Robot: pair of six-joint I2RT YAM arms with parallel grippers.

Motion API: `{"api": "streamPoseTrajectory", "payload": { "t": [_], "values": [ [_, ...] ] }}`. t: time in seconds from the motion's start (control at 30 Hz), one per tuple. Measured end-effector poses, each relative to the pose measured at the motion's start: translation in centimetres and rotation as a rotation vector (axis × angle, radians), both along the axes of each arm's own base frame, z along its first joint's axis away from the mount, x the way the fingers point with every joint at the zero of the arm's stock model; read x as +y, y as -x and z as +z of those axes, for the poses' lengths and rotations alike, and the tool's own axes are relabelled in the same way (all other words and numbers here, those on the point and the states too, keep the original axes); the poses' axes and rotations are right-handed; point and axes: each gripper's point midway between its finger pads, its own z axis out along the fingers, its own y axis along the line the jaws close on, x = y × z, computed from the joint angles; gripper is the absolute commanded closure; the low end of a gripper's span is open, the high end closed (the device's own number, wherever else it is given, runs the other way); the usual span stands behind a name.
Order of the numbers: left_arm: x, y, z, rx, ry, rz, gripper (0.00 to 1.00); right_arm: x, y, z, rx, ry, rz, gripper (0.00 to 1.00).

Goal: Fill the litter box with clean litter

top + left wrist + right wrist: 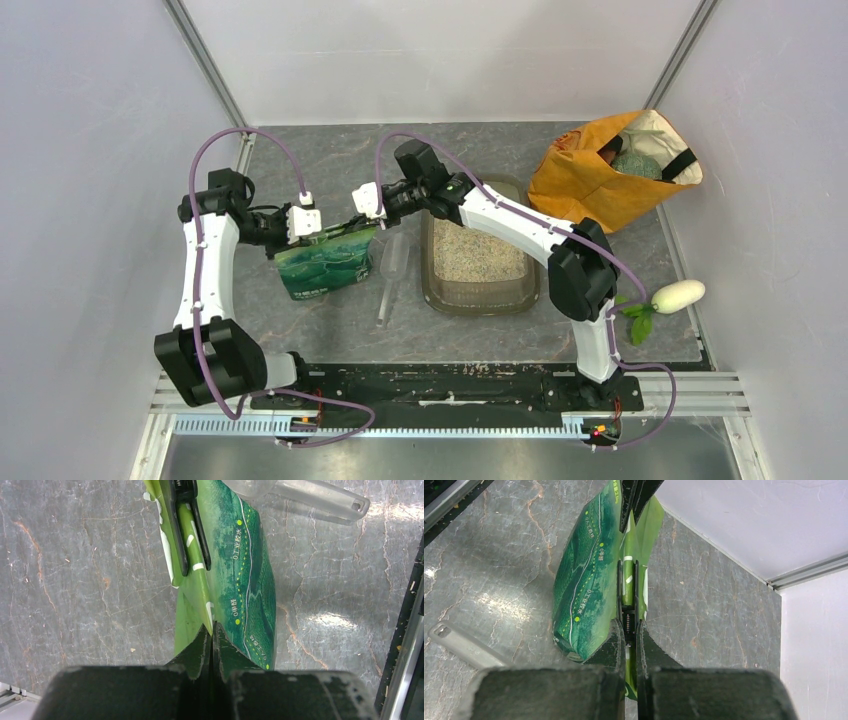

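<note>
**Ana:** Left hand [212, 630] first. What was it doing?

**Ben:** It was clenched on the top edge of the green pouch [325, 265], pinching the flattened fold at its left end.

**Ana:** And the right hand [630, 630]?

**Ben:** Clenched too, on the same fold from the opposite end. Its fingertips sat at the sprung end of a black clip [626, 587] that ran along the fold between the two hands. The green edge passed between the fingers. Whether the clip's tail was pinched as well could not be told.

**Ana:** Was the pouch upright?

**Ben:** Yes, with its base down at the surface [330, 325].

**Ana:** Where was the litter box [484, 303]?

**Ben:** It lay on the surface just right of the pouch, partly under the right arm. The clean litter [478, 250] covered its floor as a pale, speckled layer.

**Ana:** Was anything between them?

**Ben:** A clear scoop [392, 268] lay flat between the pouch and the box, its handle pointing to the near side. An orange cloth bag [585, 185] stood at the far right, well apart from both hands.
</note>
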Motion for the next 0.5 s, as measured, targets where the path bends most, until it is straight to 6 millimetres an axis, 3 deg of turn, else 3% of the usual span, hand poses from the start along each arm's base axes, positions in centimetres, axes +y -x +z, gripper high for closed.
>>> {"api": "streamPoseTrajectory", "payload": {
  "t": [0.07,0.17,0.23,0.5],
  "values": [
    [0.0,0.0,0.0,0.000,0.000,-0.001,0.98,0.0,0.0,0.0,0.000,0.001,0.001,0.97],
    [0.0,0.0,0.0,0.000,0.000,-0.002,0.98,0.0,0.0,-0.1,0.001,0.002,0.001,0.83],
    [0.0,0.0,-0.1,0.001,0.000,-0.002,0.98,0.0,0.0,-0.2,0.004,0.004,0.001,0.78],
    [0.0,-0.2,0.1,-0.004,0.003,-0.003,0.98,-0.1,0.0,-1.9,0.043,0.044,-0.011,0.41]
  ]
}}
